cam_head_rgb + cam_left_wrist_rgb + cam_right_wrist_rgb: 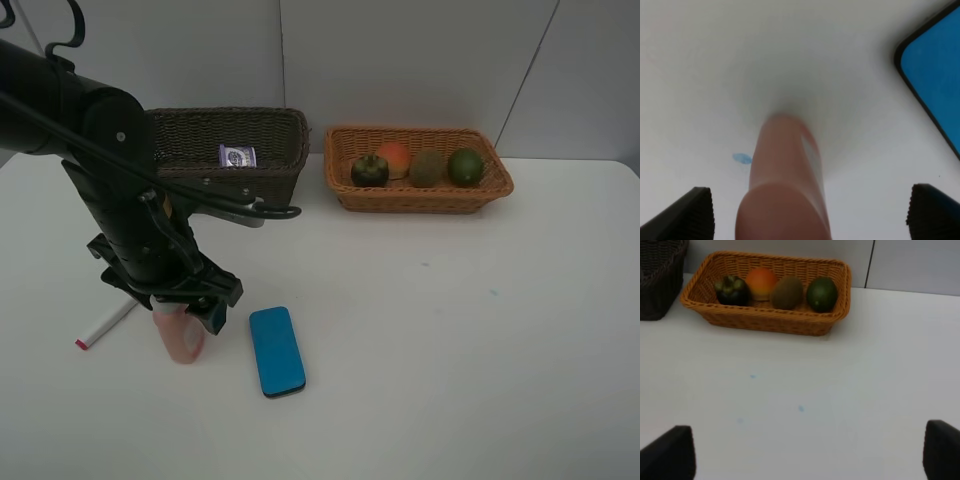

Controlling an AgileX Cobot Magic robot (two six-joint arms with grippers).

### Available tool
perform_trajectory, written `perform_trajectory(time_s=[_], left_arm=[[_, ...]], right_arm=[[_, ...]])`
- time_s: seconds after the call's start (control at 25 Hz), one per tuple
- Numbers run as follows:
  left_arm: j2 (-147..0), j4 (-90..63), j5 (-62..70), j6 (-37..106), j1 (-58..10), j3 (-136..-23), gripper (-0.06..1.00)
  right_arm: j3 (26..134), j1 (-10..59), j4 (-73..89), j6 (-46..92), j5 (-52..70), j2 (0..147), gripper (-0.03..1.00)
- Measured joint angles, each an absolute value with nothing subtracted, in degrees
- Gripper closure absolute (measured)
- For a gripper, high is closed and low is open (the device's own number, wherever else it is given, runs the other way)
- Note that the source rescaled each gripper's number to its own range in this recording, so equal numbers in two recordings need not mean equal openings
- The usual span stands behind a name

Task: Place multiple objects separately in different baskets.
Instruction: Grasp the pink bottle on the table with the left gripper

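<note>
At the near left of the table (450, 330) I find the left gripper (812, 215) spread wide around the pink bottle (180, 340), a finger on either side and neither touching it. The flat blue block (277, 350) lies just beside the bottle and the marker (105, 325) on its other side. The right gripper (805, 452) stands open, holding nothing; the dark basket (290, 130) holds the purple-lidded tub (237, 156), and the light basket (420, 200) holds mangosteen (369, 170), orange-red fruit (394, 157), kiwi (427, 168) and green fruit (465, 166).

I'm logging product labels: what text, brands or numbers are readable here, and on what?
Purple-lidded tub in the dark basket: printed label, too small to read.
Pink bottle: pale label, too blurred to read.
No other text shows.
</note>
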State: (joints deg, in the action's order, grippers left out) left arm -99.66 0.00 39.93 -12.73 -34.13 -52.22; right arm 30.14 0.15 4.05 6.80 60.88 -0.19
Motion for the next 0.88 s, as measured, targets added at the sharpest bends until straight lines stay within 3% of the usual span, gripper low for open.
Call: perform_trajectory(time_s=[0.08,0.12,0.2,0.24,0.28,0.88], left_arm=[[-99.7,0.0,39.6,-12.7,-34.1,-52.2,0.05],[-99.7,0.0,39.4,-12.7,-34.1,-52.2,0.15],[-99.7,0.0,38.8,-12.7,-34.1,-52.2,0.43],[-99.7,0.0,38.7,-12.7,-34.1,-52.2,0.62],[-99.7,-0.3,38.7,-12.7,-34.1,-52.2,0.68],[-99.7,-0.4,38.7,-12.7,-34.1,-52.2,0.67]], right_arm=[[30.1,0.2,4.1,6.8,60.9,-0.2,-0.03],[30.1,0.2,4.1,6.8,60.9,-0.2,-0.03],[30.1,0.2,4.1,6.8,60.9,-0.2,-0.03],[30.1,0.2,4.1,6.8,60.9,-0.2,-0.03],[30.1,0.2,4.1,6.8,60.9,-0.2,-0.03],[30.1,0.2,4.1,6.8,60.9,-0.2,-0.03]])
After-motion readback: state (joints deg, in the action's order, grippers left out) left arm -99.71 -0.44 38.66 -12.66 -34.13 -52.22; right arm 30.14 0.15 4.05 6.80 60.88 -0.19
